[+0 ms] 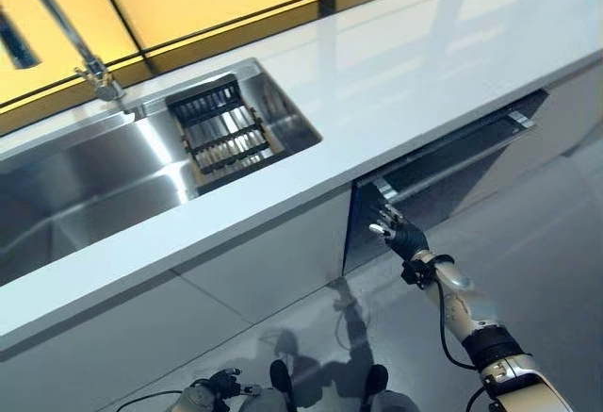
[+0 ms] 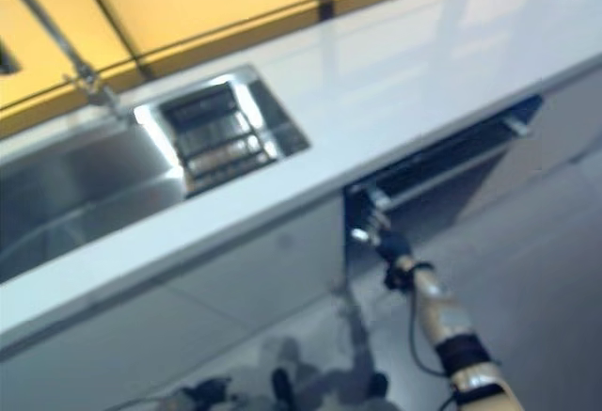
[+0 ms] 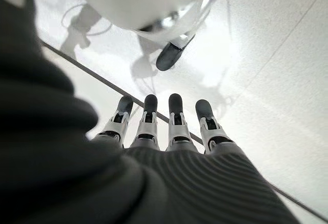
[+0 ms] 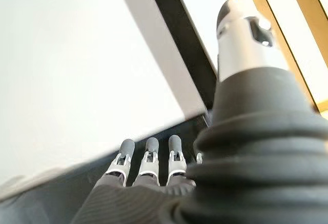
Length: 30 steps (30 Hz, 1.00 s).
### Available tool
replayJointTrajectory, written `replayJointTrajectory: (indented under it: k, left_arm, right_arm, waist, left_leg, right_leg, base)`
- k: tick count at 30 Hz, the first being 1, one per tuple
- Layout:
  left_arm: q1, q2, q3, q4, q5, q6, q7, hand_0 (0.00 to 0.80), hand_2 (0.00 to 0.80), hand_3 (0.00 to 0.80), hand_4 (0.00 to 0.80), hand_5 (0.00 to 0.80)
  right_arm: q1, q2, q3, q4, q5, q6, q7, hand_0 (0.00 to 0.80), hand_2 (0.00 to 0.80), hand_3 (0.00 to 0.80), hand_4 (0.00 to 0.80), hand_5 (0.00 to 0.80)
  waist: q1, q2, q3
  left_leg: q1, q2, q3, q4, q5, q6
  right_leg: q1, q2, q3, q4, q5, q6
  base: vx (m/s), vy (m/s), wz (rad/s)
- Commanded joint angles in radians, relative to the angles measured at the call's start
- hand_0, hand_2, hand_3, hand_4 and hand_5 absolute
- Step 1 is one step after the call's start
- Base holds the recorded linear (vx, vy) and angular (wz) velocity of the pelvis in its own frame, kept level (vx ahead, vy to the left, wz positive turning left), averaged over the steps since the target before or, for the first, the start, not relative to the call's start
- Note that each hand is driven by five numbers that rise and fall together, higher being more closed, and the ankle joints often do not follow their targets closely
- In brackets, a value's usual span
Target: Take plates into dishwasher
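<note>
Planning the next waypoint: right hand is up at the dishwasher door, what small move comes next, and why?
Probably draw the right hand back from the dishwasher door. It is shut under the counter, and the right hand sits at its top edge, fingers straight. The rack in the sink shows no plates I can make out. The left hand hangs low, idle.

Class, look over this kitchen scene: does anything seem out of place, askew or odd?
No, the dark dishwasher door under the white countertop is shut, the right hand at its edge. No plates show on the countertop.
</note>
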<state>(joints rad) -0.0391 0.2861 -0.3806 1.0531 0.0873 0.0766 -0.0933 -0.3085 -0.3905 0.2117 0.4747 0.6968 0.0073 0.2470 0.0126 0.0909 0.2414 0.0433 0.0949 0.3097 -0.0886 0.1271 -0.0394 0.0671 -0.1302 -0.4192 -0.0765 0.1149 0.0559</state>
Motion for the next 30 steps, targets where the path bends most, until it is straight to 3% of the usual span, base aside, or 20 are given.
replayJointTrajectory:
  k: [1, 9, 14, 22, 30]
  left_arm:
    - [-0.039, 0.067, 0.008, -0.003, 0.029, 0.003, 0.015, 0.0, 0.0, 0.0, 0.0, 0.0]
    - [-0.048, 0.086, 0.016, 0.0, 0.024, 0.004, 0.019, 0.0, 0.0, 0.0, 0.0, 0.0]
    - [-0.042, 0.084, 0.028, 0.009, 0.01, -0.006, 0.022, 0.0, 0.0, 0.0, 0.0, 0.0]
    - [-0.027, 0.084, 0.056, 0.007, -0.046, -0.039, 0.006, 0.0, 0.0, 0.0, 0.0, 0.0]
    - [-0.043, 0.097, 0.074, 0.036, -0.044, -0.027, -0.028, 0.0, 0.0, 0.0, 0.0, 0.0]
  right_arm:
    - [-0.109, 0.044, -0.01, -0.019, -0.004, -0.038, 0.014, 0.0, 0.0, 0.0, 0.0, 0.0]
    - [-0.119, 0.058, 0.0, 0.014, -0.055, -0.048, -0.009, 0.0, 0.0, 0.0, 0.0, 0.0]
    - [-0.106, 0.014, 0.033, 0.062, -0.361, -0.057, -0.124, 0.0, 0.0, 0.0, 0.0, 0.0]
    - [0.037, -0.037, 0.064, 0.151, -0.513, 0.08, -0.101, 0.0, 0.0, 0.0, 0.0, 0.0]
    - [0.126, 0.001, 0.076, 0.424, -0.68, 0.071, -0.119, 0.0, 0.0, 0.0, 0.0, 0.0]
  waist:
    - [0.016, -0.057, 0.043]
    - [0.037, -0.053, 0.04]
    - [0.039, -0.058, 0.031]
    - [0.034, -0.073, 0.016]
    - [0.049, -0.1, -0.004]
  left_leg:
    - [-0.022, -0.06, 0.034, 0.179, -0.259, 0.084]
    - [-0.018, -0.087, -0.004, 0.152, -0.267, 0.117]
    - [-0.008, -0.107, -0.024, 0.132, -0.276, 0.14]
    - [0.032, -0.131, -0.069, 0.066, -0.276, 0.171]
    - [0.046, -0.139, -0.131, 0.002, -0.261, 0.181]
  right_leg:
    - [0.026, -0.04, 0.003, 0.143, -0.197, 0.028]
    - [0.0, -0.074, -0.013, 0.233, -0.171, 0.036]
    - [-0.022, -0.098, -0.006, 0.299, -0.128, 0.051]
    - [-0.047, -0.12, 0.019, 0.379, -0.062, 0.081]
    - [-0.051, -0.115, 0.037, 0.402, -0.019, 0.102]
  base:
    - [0.087, 0.15, 0.1]
    - [0.044, 0.123, 0.11]
    - [0.038, 0.131, 0.13]
    - [0.041, 0.15, 0.16]
    - [0.013, 0.093, 0.29]
